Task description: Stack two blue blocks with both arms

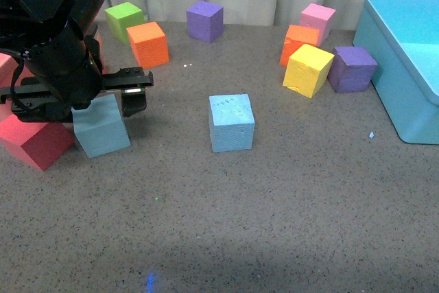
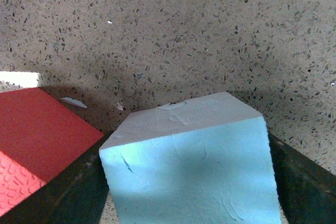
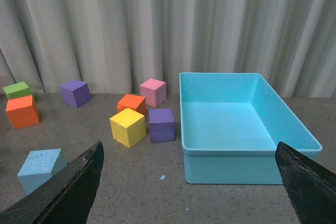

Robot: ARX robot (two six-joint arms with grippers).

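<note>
Here the left gripper [image 1: 106,104] straddles a tilted blue block [image 1: 101,128], one finger on each side; I cannot tell whether it pinches yet. The red block [image 1: 34,142] just beside it could snag a finger or get dragged along. The other blue block [image 1: 231,123] stands well apart. The right gripper [image 3: 188,146] is spread wide and empty.

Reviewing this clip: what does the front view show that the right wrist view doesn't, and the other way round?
Front view only: the left gripper straddling the second blue block, which sits tilted beside a red block.
Right wrist view only: the right gripper, with its fingers wide apart and holding nothing, and the whole inside of the turquoise bin.
Both: the scuffed blue block lying free on the table, and the yellow block.
</note>
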